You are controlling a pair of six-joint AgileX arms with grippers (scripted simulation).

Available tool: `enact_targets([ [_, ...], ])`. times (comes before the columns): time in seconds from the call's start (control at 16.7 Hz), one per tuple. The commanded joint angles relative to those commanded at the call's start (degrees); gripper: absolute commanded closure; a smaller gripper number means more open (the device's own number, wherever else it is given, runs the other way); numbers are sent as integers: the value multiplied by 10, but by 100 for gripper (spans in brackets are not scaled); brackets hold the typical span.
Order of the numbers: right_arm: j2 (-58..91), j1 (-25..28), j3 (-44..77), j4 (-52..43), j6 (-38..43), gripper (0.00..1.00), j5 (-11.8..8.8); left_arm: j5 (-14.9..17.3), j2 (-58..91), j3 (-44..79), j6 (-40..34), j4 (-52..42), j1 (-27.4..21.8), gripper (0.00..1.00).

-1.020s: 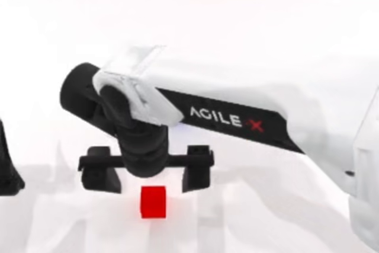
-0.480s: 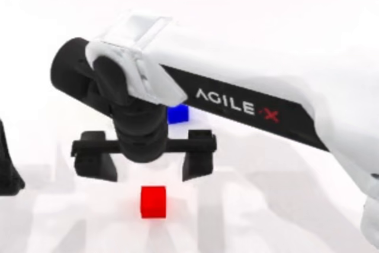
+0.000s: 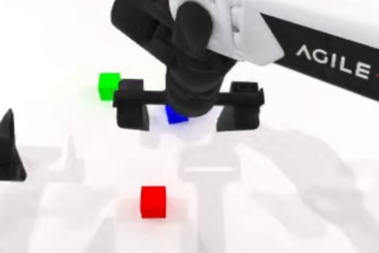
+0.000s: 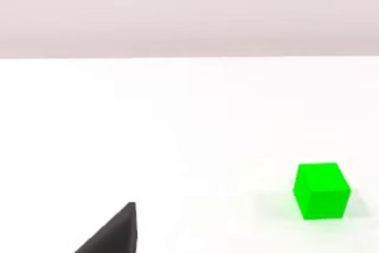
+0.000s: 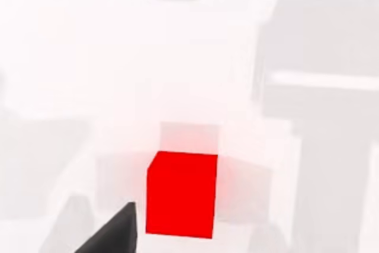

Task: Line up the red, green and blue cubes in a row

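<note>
The red cube (image 3: 153, 201) sits alone on the white table near the front edge; in the right wrist view the red cube (image 5: 181, 194) lies just past one black fingertip (image 5: 115, 232). The green cube (image 3: 109, 85) rests farther back on the left and also shows in the left wrist view as the green cube (image 4: 321, 190). Half of the blue cube (image 3: 176, 115) is hidden under my right gripper (image 3: 186, 115), which hangs high over it, open, holding nothing. My left gripper (image 3: 9, 159) has begun to move a little toward the back at the left edge, apart from every cube.
The right arm's white and black forearm (image 3: 308, 39) crosses the upper right of the top view and covers the table there. Its grey shadows fall on the table (image 3: 284, 205) around the red cube.
My right gripper has lifted and drawn back from above the red cube to above the blue one. The green and blue cubes have come into sight. The red cube stays put.
</note>
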Motion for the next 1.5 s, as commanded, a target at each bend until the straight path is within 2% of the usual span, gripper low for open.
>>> enact_targets([
  [0.36, -327, -132, -270, 153, -140, 0, 37, 9, 304, 280, -23, -210, -45, 0],
  [0.66, -642, -265, -562, 308, -278, 0, 40, 9, 617, 562, -55, -400, -78, 0],
  [0.84, -811, -339, -727, 402, -352, 0, 28, 5, 806, 732, -77, -500, -95, 0],
  [1.08, -991, -422, -908, 526, -432, 0, -3, -1, 1031, 939, -108, -604, -109, 0],
  [1.32, -1106, -477, -1022, 626, -477, 0, -37, -8, 1192, 1096, -135, -664, -116, 0],
  [1.5, -1161, -501, -1065, 672, -493, 0, -55, -12, 1254, 1158, -148, -684, -117, 0],
])
